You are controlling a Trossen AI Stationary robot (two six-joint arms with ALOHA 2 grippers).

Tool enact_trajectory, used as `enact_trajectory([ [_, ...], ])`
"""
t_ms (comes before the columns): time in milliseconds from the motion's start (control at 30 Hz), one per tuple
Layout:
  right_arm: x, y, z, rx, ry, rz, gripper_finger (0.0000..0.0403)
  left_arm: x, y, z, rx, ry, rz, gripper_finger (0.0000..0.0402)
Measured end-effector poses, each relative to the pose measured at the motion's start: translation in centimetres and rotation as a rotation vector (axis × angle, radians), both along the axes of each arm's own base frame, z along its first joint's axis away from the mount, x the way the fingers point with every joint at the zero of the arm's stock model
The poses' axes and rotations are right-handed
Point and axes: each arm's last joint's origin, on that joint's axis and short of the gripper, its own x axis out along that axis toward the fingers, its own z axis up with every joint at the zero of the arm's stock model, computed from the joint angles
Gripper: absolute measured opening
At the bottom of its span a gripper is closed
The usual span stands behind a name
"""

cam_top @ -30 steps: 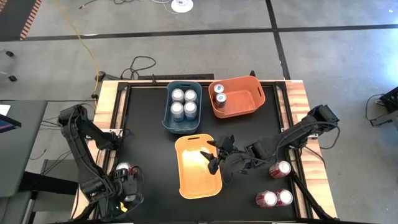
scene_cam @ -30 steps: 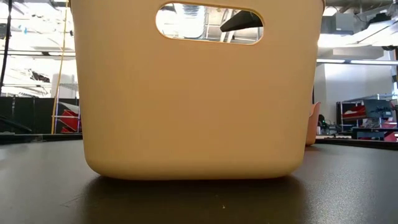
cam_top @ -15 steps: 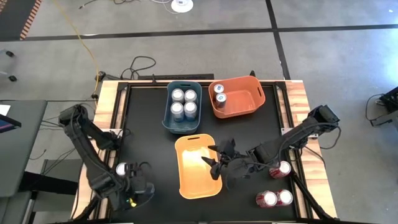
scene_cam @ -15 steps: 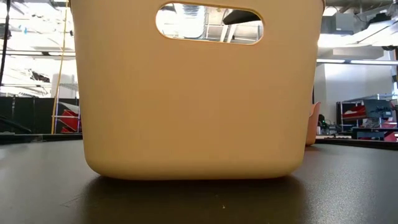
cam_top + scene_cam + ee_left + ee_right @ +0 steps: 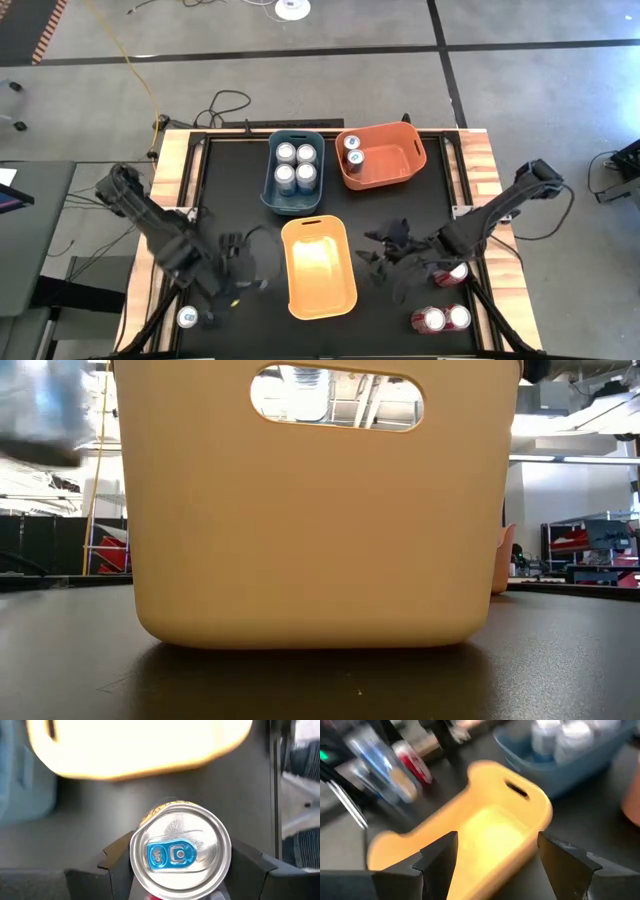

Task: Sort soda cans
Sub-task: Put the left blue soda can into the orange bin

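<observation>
Black table under me, three bins on it: yellow bin at centre near side, empty; blue bin far side holding four silver-topped cans; orange bin to its right with two cans in its left end. My left gripper is just left of the yellow bin, clamped on a can — left wrist view shows the can's silver top with blue tab sitting square between my two fingers, one pressing each side of the body, can upright. Body colour barely shows here, a hint of red at the bottom edge, can't say for sure. My right gripper hangs just right of the yellow bin, fingers spread wide, nothing in them. Loose cans left: three red ones at the near right corner, all of them standing upright, and two cans at the near left edge. Handling guess: thin metal, smooth and slippery on the round wall, dents if squeezed hard, weight unknown since full or empty can't be told. Best hold is across the mid body with both pads on opposite sides, kept upright, not by the rim.
</observation>
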Motion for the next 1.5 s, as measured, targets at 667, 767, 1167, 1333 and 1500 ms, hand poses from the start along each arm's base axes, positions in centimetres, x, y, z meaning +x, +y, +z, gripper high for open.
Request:
enact_trajectory([
  [667,-2.4,-1.6,-2.2,0.019,0.293,-0.132,0.0291,10.1,15.3,4.5,0.034,-0.354,0.064,0.0231],
  [767,-2.4,-1.2,-2.5,0.049,0.301,-0.142,0.0291,12.1,16.4,3.1,0.028,-0.323,0.041,0.0231],
  [1167,-3.6,-1.1,-2.8,0.071,0.391,-0.163,0.0291,21.6,16.9,2.2,0.139,-0.345,-0.115,0.0231],
  [1333,-5.2,-1.4,-3.1,0.049,0.47,-0.268,0.0291,25.0,17.8,0.1,0.158,-0.243,-0.142,0.0231],
  [1500,-6.6,-0.8,-3.2,0.022,0.503,-0.289,0.0291,26.9,18.2,-4.4,0.13,-0.144,-0.176,0.0231],
])
